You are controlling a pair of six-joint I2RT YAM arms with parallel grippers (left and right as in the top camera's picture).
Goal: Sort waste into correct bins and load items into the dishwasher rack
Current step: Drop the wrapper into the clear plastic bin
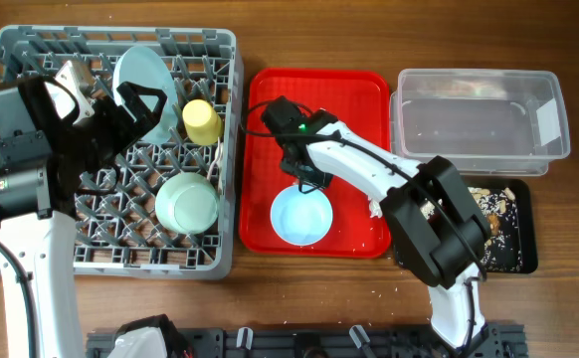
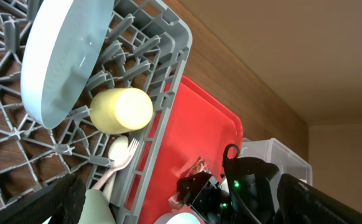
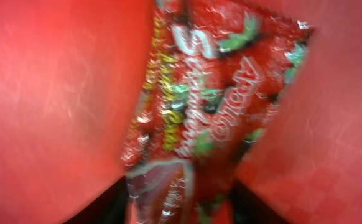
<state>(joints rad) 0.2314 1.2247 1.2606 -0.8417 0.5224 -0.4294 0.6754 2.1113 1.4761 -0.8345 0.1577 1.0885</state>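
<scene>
Right wrist view is filled by the crinkled red-and-white snack wrapper (image 3: 199, 106). It is blurred, and its lower end runs down between the two dark fingers of the right hand (image 1: 306, 171), so I take the hand to be closing on it at that end. It lies on the flat red serving tray (image 1: 361, 99) at the middle of the overhead frame.

To do this step well, I judge, the pinch should be firm while the wrapper is raised clear of the tray's lip and carried toward the frame's upper right. It should be released only once inside the walls of the clear rectangular plastic tub (image 1: 558, 109), since light foil can drift or cling to a finger.

The tub looks empty, as far as I can tell. Below it, at the lower right, the shallow black rectangular tray (image 1: 526, 254) holds brown-beige crumbly food scraps (image 1: 493, 211). On the red tray, just below the hand, sits a pale blue round bowl (image 1: 301, 217), not yet loaded.

At the left, the large grey plastic dishwasher rack (image 1: 232, 149) holds:
- a pale blue round plate (image 1: 140, 75) leaning among the pegs
- a small yellow cup (image 1: 202, 121)
- a mint bowl (image 1: 186, 204)
- a cream plastic fork and spoon (image 2: 119, 152)

The left hand (image 1: 142, 102) hovers over the rack, fingers spread and empty.
</scene>
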